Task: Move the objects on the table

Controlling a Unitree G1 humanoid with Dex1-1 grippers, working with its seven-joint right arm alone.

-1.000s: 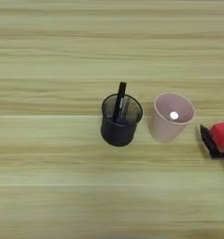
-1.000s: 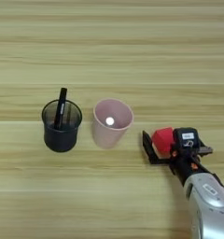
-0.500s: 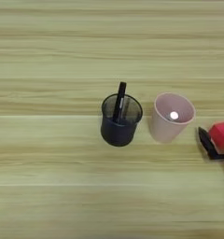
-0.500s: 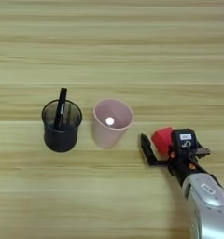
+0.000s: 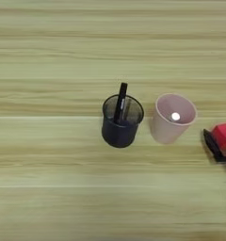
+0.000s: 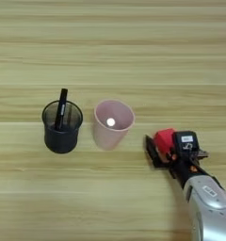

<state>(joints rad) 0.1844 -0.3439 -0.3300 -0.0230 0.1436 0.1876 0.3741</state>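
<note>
Wood-grain bench (image 6: 110, 47) with two cups and a red cube.
Left to right: a black mesh pen cup (image 6: 62, 128) holding a black pen (image 6: 61, 109), just beside it a pale pink plastic cup (image 6: 113, 124) with a white tip inside, then the gripper (image 6: 166, 147), its fingers closing on the small red cube (image 6: 164, 139).

red cube (image 6: 164, 139) not yet in hand (image 6: 167, 148), pink cup (image 6: 113, 124) upright
</note>
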